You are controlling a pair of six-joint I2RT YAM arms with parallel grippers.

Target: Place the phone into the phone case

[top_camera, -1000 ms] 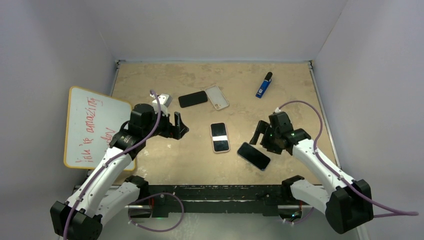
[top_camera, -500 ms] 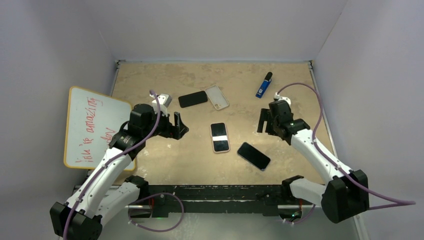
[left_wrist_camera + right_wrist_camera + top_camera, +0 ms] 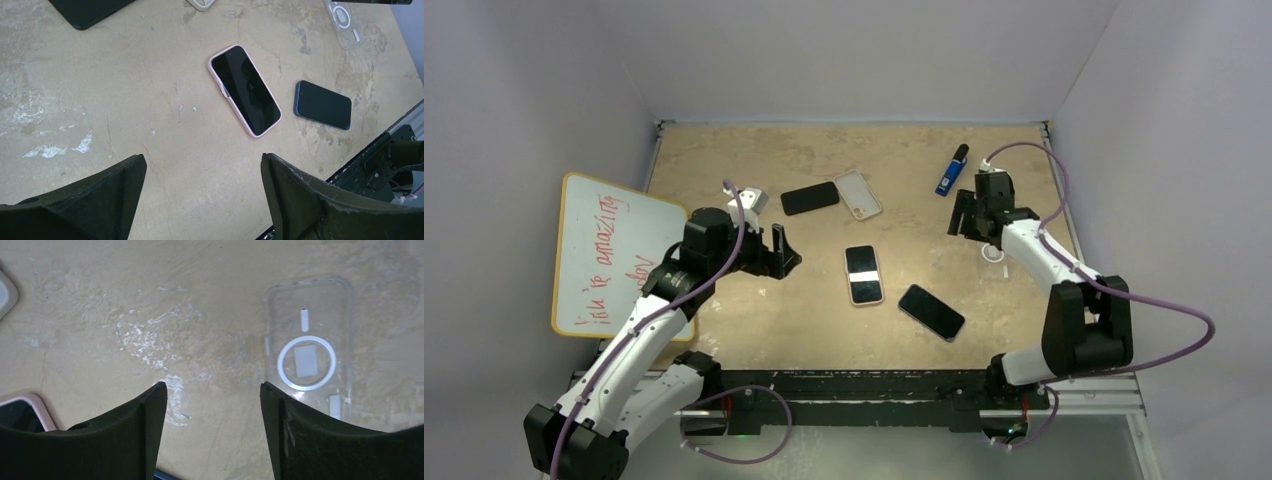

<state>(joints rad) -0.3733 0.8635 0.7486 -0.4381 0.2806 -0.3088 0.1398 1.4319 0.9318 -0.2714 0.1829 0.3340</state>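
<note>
The phone [image 3: 931, 311], a bare dark slab, lies flat and slanted on the counter [image 3: 754, 160], near its front edge and right of centre. Just to its left, but not touching, a second phone sits screen up in a pink case [image 3: 863, 274]. The left wrist view shows the same pair side by side, with the pink-cased phone [image 3: 245, 90] left of the bare phone [image 3: 322, 105].

The clear phone case [image 3: 994, 253], with a white ring on its back, lies flat on the counter. It is farther back and to the right of the bare phone, well apart from it.

The right arm [image 3: 1034, 245] reaches over that spot. The right jaws are spread with nothing between them and hang above the counter. In the right wrist view the clear phone case [image 3: 307, 347] lies mostly beyond the right-hand finger, and bare counter shows in the gap.

The left arm [image 3: 694, 260] is over the left part of the counter. The left jaws are spread wide and hold nothing.

Farther back lie a black phone [image 3: 809, 198] and, just beside it, a white-rimmed case [image 3: 858, 194]. A small blue and black object [image 3: 951, 172] lies toward the far right. A whiteboard [image 3: 609, 255] with red writing overhangs the counter's left edge.
</note>
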